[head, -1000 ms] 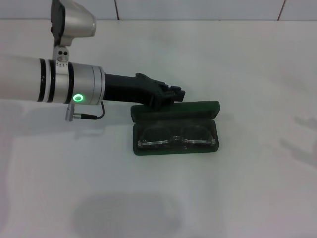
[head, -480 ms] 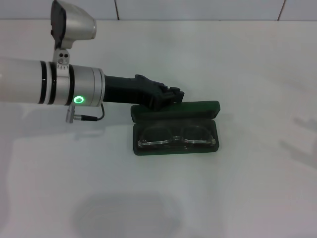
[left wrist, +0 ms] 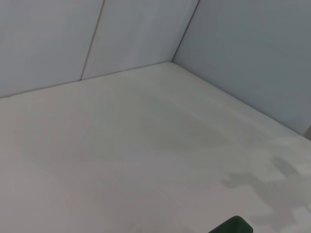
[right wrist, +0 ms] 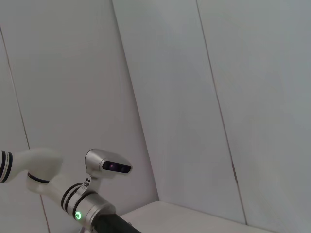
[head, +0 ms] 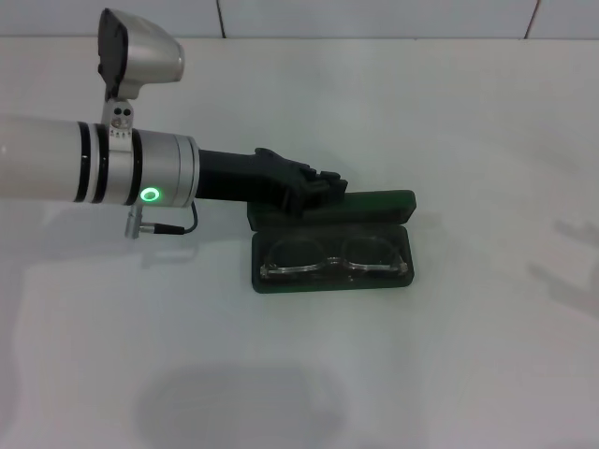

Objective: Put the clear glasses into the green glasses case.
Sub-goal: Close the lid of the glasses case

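The green glasses case (head: 271, 281) lies open in the middle of the white table. Its lid (head: 374, 206) leans back behind the base. The clear glasses (head: 334, 255) lie inside the base, lenses side by side and folded flat. My left gripper (head: 323, 184) reaches in from the left and sits right at the middle of the lid's back edge, apparently touching it. One green corner of the case (left wrist: 233, 226) shows in the left wrist view. My right gripper is out of view; its wrist camera faces the wall and catches the left arm (right wrist: 90, 211).
The white table (head: 449, 112) runs back to a tiled wall (head: 374, 17). A faint grey shadow lies on the table near the front (head: 234, 402). No other objects stand near the case.
The left gripper has sunk slightly. The case and glasses have not moved.
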Action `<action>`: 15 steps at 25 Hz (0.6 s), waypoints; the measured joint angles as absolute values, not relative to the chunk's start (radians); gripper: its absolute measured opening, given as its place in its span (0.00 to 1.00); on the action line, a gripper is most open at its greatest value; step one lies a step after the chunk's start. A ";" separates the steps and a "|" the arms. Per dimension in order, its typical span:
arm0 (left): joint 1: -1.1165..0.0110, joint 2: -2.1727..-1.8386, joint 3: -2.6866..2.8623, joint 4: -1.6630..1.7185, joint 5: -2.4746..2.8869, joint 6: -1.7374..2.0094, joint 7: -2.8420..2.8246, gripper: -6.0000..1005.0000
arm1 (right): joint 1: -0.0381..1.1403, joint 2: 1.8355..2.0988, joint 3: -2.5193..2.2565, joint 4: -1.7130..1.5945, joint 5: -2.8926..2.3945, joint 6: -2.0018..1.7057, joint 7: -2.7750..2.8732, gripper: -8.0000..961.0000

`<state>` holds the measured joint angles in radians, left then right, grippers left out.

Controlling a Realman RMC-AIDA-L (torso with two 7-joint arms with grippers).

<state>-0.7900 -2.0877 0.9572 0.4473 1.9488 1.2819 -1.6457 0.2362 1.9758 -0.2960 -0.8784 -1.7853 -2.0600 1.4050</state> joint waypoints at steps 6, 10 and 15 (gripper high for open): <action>-0.790 -2.089 0.980 0.437 1.946 1.287 -1.645 0.13 | 0.238 1.976 -0.296 -0.865 -1.786 -2.058 1.404 0.81; -0.790 -2.089 1.013 0.436 1.940 1.293 -1.646 0.14 | 0.238 1.976 -0.296 -0.864 -1.787 -2.058 1.404 0.81; -0.789 -2.089 1.020 0.435 1.942 1.333 -1.646 0.14 | 0.238 1.976 -0.297 -0.857 -1.788 -2.058 1.404 0.81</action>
<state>-0.7887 -2.0893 1.0199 0.4355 1.9421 1.3330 -1.6464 0.2378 1.9758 -0.2974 -0.8573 -1.7882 -2.0580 1.4036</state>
